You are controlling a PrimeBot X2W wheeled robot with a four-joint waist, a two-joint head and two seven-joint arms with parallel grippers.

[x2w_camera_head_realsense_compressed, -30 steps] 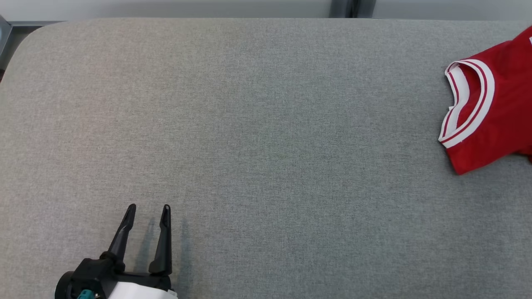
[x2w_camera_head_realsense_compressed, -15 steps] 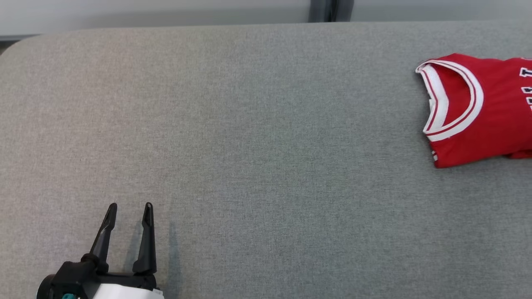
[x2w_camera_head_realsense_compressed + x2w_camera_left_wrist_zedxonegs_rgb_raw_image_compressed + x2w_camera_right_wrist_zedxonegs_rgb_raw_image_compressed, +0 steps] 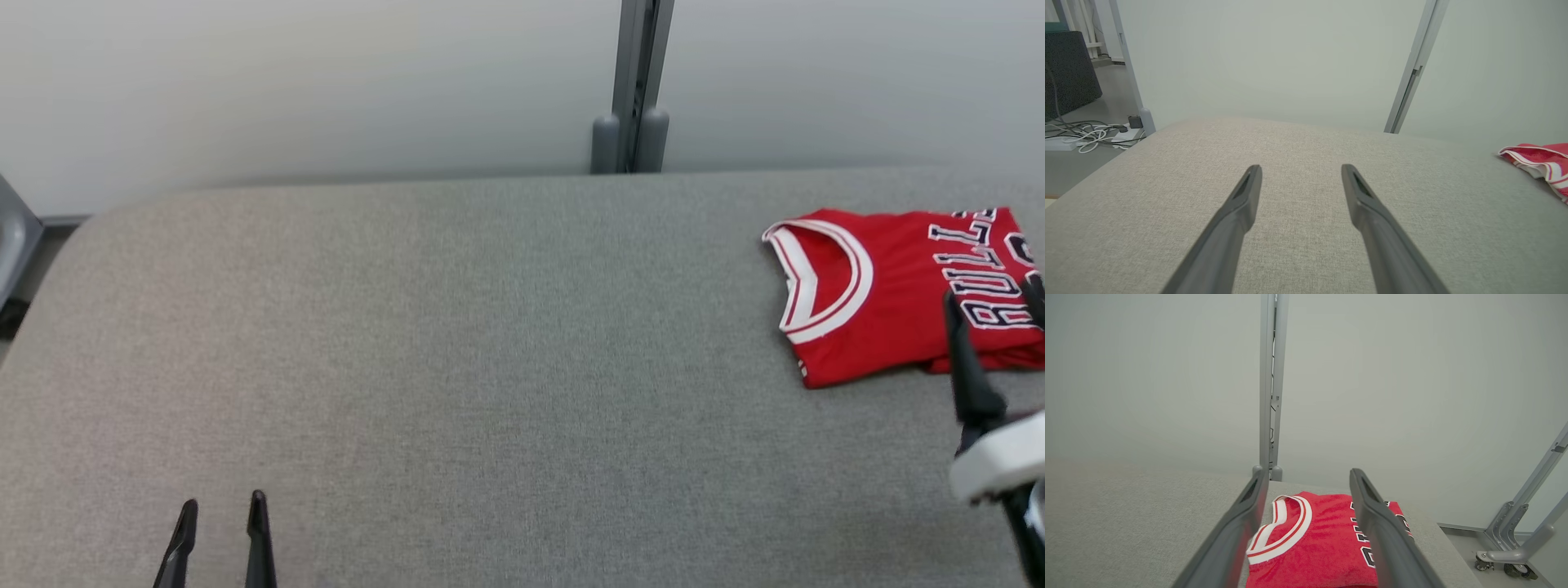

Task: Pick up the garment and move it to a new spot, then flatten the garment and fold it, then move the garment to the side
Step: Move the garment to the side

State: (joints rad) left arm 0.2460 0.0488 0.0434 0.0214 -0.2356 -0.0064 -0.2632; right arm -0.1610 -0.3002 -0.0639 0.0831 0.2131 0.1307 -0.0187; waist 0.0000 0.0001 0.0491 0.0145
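While the folded jersey lies on the worktop, your left end effector and right end effector stand wide, empty.

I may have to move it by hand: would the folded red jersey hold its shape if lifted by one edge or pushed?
Probably floppy: the red jersey is soft cloth in folded layers, so lifted by one edge it would likely sag and unfold. Pushed, it may bunch rather than slide, since the grey surface looks woven.
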